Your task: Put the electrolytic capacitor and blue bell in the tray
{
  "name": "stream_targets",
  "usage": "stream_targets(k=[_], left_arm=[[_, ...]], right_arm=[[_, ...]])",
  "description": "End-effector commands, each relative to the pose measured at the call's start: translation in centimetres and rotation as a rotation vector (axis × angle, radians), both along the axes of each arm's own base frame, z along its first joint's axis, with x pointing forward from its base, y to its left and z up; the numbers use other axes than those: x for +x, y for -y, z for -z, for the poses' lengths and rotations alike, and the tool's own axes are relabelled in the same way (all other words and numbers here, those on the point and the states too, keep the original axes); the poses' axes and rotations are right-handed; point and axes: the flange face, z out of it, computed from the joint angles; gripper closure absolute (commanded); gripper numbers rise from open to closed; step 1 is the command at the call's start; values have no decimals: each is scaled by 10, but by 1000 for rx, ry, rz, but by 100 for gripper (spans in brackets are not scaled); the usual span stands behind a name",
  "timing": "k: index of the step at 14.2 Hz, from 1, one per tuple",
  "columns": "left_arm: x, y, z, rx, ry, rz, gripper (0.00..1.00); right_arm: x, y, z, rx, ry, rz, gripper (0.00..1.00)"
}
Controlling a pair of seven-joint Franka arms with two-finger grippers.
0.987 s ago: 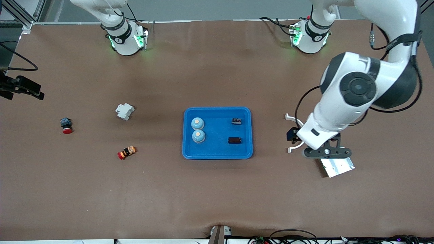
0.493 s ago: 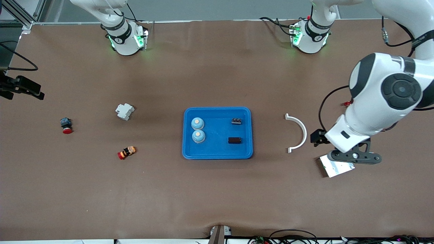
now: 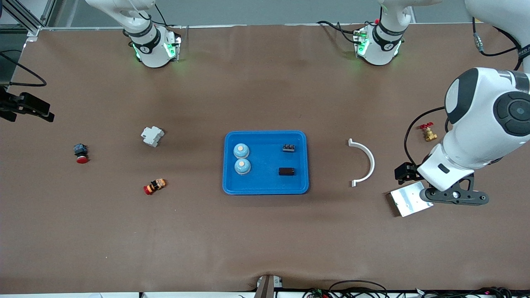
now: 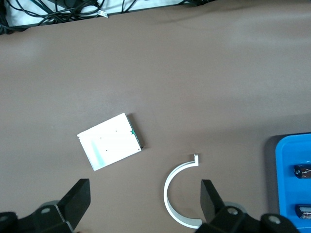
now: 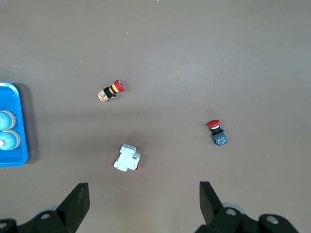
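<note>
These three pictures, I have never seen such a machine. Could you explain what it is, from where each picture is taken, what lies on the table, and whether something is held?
Two white robot arms stand at a brown table. One picture looks down from a high camera facing them; the other two come from cameras on each arm's wrist. The blue tray holds two blue bells and two small dark parts. A white curved piece and a silver plate lie toward the left arm's end. The left hand hangs open above them, holding nothing. The right hand is open and empty over a white block.
</note>
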Motion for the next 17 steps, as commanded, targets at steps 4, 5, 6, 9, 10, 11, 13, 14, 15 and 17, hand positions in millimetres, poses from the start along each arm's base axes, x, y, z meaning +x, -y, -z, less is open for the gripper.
stream_targets(k=[4,5,6,9,10,11,13,14,15,17], left_arm=[[-3,-49,-21,-46,21,-60,0],[-6,-49,-26,-51,24,-64,0],[-9,-52,-31,-52,25,-67,0],[-21,-56,-56,-73,20,-81,0],[-29,-58,-63,-60,4,-62,0],[-35,-65,-71,-68,-6,-39,0],[-48,-70,-81,-88,-12,-21,0],[-53,-71,-80,-80,-18,-20,0],[-55,-68,-80,-75,-20,-17,0],[-57,-66,-80,-86,-22,-29,0]], right_arm=[[-5,1,-4,18,2,11,0],[-4,1,-3,19,0,11,0],[-3,2,-4,18,9,12,0],[-4,2,-4,20,4,12,0],[-4,2,-5,20,5,12,0],[-4,2,-5,20,7,12,0],[-4,2,-5,18,6,12,0],[-4,2,-5,20,7,12,0],[-4,2,-5,20,7,12,0],[-4,3,-5,20,7,14,0]])
